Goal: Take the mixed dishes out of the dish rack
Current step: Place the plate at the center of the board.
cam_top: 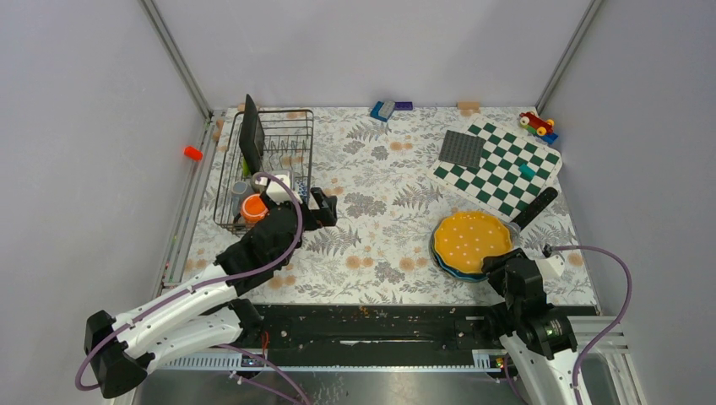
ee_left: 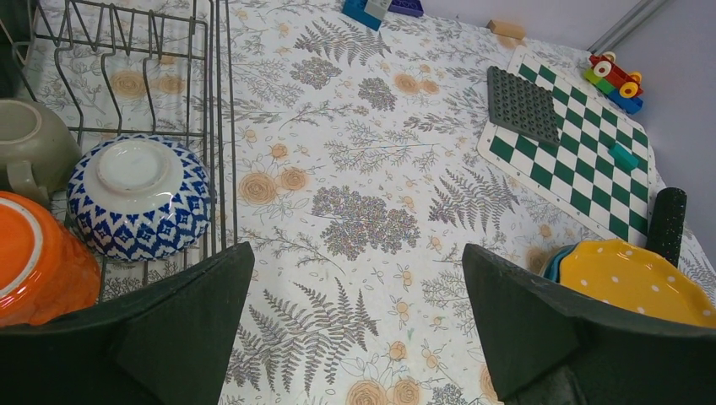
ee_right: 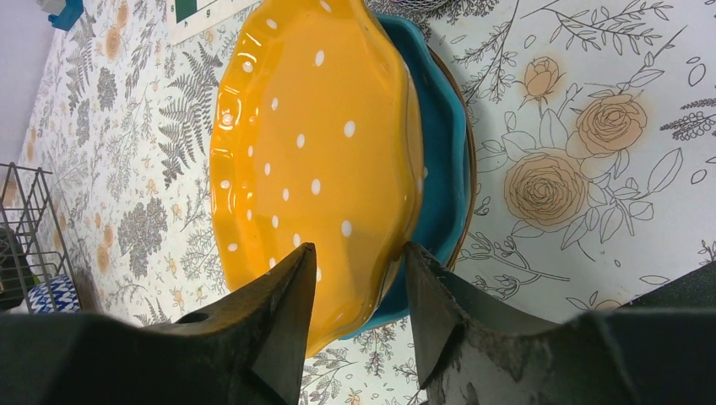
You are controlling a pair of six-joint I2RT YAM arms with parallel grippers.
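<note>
I see the rack [cam_top: 266, 169] just left of the left gripper [ee_left: 355, 270], whose jaws stand wide apart with only the table [ee_left: 363, 169] between them. Inside the rack, an upturned bowl [ee_left: 139, 196] sits just beyond the left finger. An orange mug [ee_left: 34, 261] is further left, and a grey cup [ee_left: 29, 148] lies past the mug. A black plate [cam_top: 250, 139] stands on edge at the rack's far end.

The right gripper [ee_right: 355, 278] is parted moderately, and the near rim of the yellow plate [ee_right: 312, 143] shows between its jaws. I cannot tell if they touch it. That plate lies on a blue plate [ee_right: 439, 169]. The chequered board [cam_top: 498, 169] lies well beyond.
</note>
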